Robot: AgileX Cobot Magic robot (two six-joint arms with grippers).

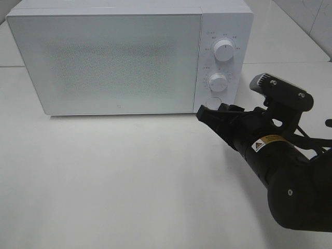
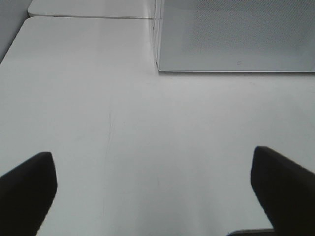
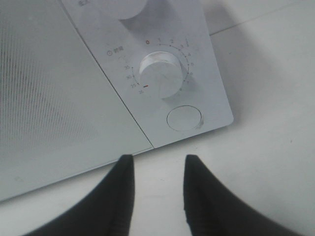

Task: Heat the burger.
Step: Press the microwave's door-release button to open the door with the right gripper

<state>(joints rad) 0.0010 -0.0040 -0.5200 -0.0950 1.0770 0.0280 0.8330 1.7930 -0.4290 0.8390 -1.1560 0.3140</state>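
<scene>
The microwave (image 1: 114, 57) stands at the back of the table (image 1: 104, 176). The right gripper (image 1: 205, 113) is just before the button (image 1: 212, 101) at its lower right.

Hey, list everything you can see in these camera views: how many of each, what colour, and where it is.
microwave: one, white, door shut, at the back of the table
knobs: two, white, upper knob above lower knob on the microwave's right panel
round button: one, white, under the lower knob
table: one, white, under everything
burger: none visible in any view
right gripper: one, black, slightly open and empty, just in front of the round button
left gripper: one, black, wide open and empty, over the table near the microwave's left front corner
</scene>
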